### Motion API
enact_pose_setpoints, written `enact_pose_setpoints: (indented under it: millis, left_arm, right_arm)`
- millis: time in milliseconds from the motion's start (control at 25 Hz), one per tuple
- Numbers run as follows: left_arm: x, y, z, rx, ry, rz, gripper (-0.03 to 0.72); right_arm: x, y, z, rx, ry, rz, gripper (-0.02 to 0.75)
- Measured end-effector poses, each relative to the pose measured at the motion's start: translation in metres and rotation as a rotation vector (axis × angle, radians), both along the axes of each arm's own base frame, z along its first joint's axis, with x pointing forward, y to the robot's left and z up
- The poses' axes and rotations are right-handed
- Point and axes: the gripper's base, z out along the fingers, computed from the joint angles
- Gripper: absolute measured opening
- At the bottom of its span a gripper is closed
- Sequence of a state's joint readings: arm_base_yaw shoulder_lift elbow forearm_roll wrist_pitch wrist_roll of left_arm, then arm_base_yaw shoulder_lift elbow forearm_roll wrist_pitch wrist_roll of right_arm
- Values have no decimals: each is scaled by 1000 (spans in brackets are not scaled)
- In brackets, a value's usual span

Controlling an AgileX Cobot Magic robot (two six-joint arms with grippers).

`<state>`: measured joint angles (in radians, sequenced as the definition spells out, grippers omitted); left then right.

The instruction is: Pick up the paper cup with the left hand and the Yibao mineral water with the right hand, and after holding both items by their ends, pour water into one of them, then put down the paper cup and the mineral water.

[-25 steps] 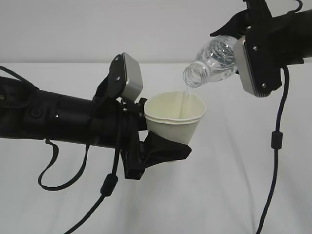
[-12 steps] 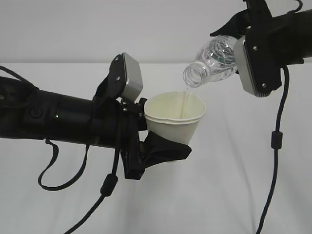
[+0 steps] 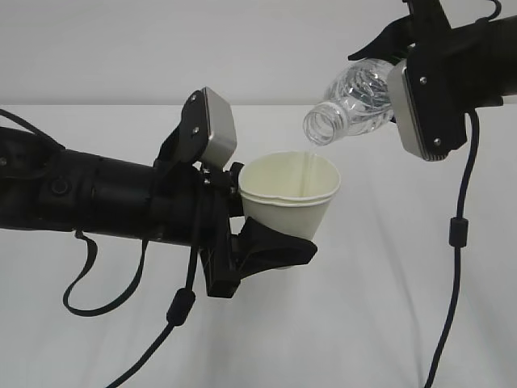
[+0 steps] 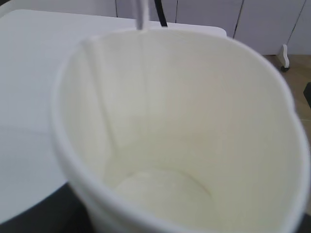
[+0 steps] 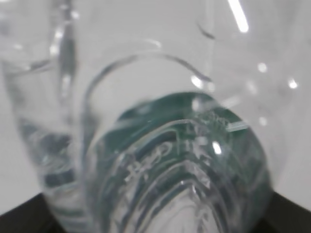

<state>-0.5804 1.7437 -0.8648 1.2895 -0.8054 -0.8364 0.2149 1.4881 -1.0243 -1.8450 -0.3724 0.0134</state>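
Thinner water [image 3: 308,174] stream into paper cup [image 3: 289,212]

Soft even light, blurred wrist close-ups

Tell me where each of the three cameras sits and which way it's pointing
Exterior: faces the table from the front from above object height; shows the left hand holding the paper cup and the right hand tilting the Yibao mineral water.
Left wrist: looks down into the cup; almost no arm visible.
Right wrist: looks along the bottle; only dark corners of the gripper.
Shared: the cup and bottle also appear in the exterior view.
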Motion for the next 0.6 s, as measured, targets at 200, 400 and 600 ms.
enact_pose_setpoints:
  millis: [200, 400, 600]
  left_arm:
    - [0, 0, 0, 0, 0, 0, 433]
    - [0, 0, 0, 0, 0, 0, 433]
    - [0, 0, 0, 0, 0, 0, 433]
  right_arm:
    - [0, 0, 0, 0, 0, 0, 491]
    - [0, 0, 0, 0, 0, 0, 491]
    - [0, 0, 0, 0, 0, 0, 491]
